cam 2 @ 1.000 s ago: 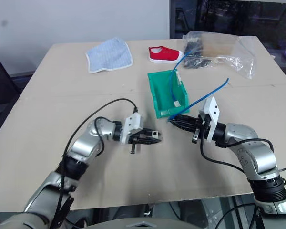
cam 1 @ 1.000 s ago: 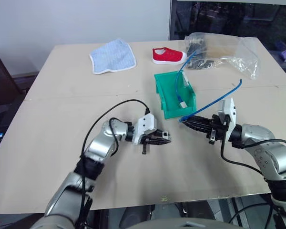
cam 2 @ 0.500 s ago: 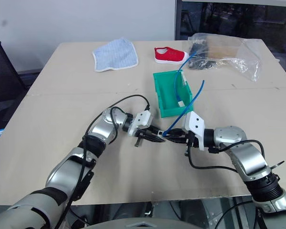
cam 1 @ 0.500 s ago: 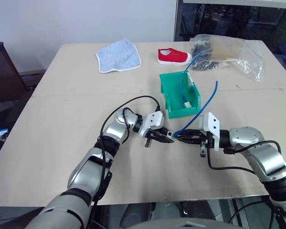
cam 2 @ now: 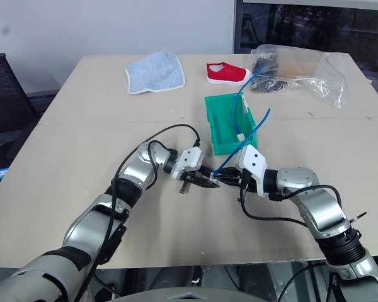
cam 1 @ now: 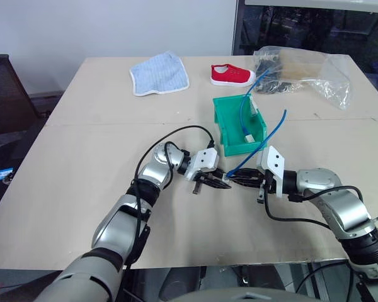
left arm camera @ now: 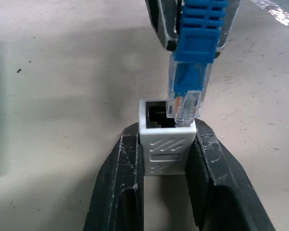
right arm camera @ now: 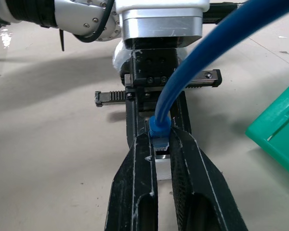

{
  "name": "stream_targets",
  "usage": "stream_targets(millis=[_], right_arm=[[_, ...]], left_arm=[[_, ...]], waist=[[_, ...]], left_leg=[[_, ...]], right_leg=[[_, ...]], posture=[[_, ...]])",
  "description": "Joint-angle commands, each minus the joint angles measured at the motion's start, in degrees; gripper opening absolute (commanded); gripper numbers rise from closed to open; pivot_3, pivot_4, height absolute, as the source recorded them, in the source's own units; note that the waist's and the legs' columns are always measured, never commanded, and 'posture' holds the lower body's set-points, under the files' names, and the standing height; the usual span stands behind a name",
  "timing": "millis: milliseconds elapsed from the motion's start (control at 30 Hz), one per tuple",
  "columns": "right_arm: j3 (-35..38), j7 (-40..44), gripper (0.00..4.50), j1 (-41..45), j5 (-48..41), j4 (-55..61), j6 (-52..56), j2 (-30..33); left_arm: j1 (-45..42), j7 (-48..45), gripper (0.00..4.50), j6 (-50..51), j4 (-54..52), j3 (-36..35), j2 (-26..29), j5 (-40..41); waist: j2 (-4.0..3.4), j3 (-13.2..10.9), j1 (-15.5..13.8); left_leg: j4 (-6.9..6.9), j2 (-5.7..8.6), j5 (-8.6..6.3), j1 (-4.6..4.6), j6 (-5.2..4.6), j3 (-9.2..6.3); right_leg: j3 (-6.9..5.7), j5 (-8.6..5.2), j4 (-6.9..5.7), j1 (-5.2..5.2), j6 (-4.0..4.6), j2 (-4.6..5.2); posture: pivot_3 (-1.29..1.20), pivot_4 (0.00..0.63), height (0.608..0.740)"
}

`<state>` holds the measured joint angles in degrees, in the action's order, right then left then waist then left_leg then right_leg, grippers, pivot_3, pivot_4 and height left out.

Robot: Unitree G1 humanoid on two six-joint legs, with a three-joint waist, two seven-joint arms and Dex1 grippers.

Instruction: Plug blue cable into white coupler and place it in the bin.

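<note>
From the head views, the white coupler (cam 1: 226,181) is a mere speck between the two grippers, its socket too small to make out. In the right wrist view, the right gripper (right arm camera: 160,144) hides most of the plug (just its ribbed tip peeks out), and the bin (right arm camera: 279,137) is cut off at the edge.
</note>
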<state>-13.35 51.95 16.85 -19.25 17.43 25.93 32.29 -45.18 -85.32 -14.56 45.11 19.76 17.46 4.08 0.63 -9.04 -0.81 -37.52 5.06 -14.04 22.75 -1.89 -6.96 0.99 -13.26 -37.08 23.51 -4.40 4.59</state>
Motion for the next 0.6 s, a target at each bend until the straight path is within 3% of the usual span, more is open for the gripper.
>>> stream_targets(millis=[33,600], right_arm=[[-0.84,-0.08,0.00,0.25,1.25,-0.56,1.39,0.65],[-1.74,1.16,0.00,-0.07,1.48,1.46,6.27,3.40]], left_arm=[[-0.38,-0.10,0.56,-0.34,0.91,1.03,-0.80,-1.98],[-0.50,0.09,0.56,-0.63,1.24,0.53,-1.22,-2.66]], waist=[[0.00,0.01,0.00],[0.03,0.18,0.00]], left_leg=[[0.00,0.00,-0.01,0.00,-0.01,0.00],[-0.01,0.00,-0.03,-0.07,-0.06,-0.03]], right_leg=[[0.00,0.00,0.00,0.00,0.00,0.00],[-0.02,0.00,0.00,-0.08,-0.01,0.00]], posture=[[0.00,0.150,0.740],[0.00,0.150,0.740]])
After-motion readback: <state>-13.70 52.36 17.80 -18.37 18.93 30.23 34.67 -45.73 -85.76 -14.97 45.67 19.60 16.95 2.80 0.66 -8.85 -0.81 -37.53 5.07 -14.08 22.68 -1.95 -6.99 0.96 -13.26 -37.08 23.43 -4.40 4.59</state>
